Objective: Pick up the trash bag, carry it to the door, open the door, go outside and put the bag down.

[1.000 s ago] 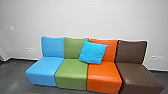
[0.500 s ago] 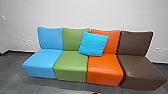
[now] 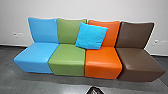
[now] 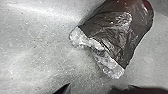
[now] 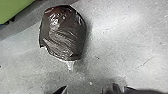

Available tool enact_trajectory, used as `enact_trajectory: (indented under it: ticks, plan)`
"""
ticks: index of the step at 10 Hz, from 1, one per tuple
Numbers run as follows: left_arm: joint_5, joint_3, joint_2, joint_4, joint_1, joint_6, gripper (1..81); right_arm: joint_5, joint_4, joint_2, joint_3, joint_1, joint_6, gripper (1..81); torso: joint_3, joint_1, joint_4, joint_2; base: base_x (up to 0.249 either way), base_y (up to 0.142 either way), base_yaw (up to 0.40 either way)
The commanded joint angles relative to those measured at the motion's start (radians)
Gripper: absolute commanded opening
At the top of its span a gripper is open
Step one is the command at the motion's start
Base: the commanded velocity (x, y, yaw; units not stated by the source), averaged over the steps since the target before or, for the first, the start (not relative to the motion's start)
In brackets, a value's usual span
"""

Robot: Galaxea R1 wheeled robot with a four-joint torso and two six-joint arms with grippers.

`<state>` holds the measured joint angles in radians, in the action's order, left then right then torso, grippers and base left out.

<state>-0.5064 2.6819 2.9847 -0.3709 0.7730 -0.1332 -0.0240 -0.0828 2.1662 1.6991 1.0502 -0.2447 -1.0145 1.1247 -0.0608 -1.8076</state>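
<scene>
Now the head view tips further down than a moment ago, so the seats ride higher in it and the dark top of the bag [image 3: 94, 90] comes in at its lower edge. That is the camera moving, and it suggests the robot is bending to reach; the job looks to be at its very start, with the pick-up yet to be made. The bag lies on the floor [image 3: 52, 86] in front of the seats, its pale mouth loose. Left gripper [image 4: 88, 89] and right gripper [image 5: 85, 90] both stand spread, bare floor between their tips, pinching nothing. The floor is grey and smooth, with a soft sheen. Blue [image 3: 37, 53], green [image 3: 67, 57], orange [image 3: 103, 60] and brown [image 3: 140, 60] seats stand side by side before a white wall [image 3: 75, 8], a bright blue cushion [image 3: 91, 36] leaning where green meets orange.
</scene>
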Motion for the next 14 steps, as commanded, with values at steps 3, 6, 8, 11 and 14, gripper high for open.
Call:
enact_trajectory:
  ticks: [3, 6, 8, 11, 14]
  plan:
    - [-0.090, 0.015, 0.021, -0.003, -0.140, -0.003, 81.1, -0.050, -0.012, -0.058, -0.013, -0.063, -0.001, 81.1, -0.123, 0.108, -0.104, -0.170, 0.000, 0.000, 0.000]
    - [-0.107, 0.015, 0.039, -0.003, -0.169, -0.003, 81.1, -0.050, -0.012, -0.059, -0.015, -0.068, -0.001, 81.1, -0.149, 0.180, -0.104, -0.284, 0.000, 0.000, 0.000]
    - [-0.113, 0.019, 0.056, -0.007, -0.186, -0.003, 81.1, -0.050, -0.012, -0.062, -0.018, -0.071, -0.001, 81.1, -0.144, 0.224, -0.131, -0.353, 0.000, 0.000, 0.000]
    - [-0.116, 0.026, 0.067, -0.005, -0.195, -0.002, 81.1, -0.050, -0.012, -0.064, -0.018, -0.071, -0.001, 81.1, -0.149, 0.293, -0.133, -0.464, 0.000, 0.000, 0.000]
    - [-0.115, 0.026, 0.085, -0.003, -0.206, -0.002, 81.1, -0.050, -0.014, -0.067, -0.023, -0.072, -0.001, 81.1, -0.247, 0.360, -0.133, -0.573, 0.000, 0.000, 0.000]
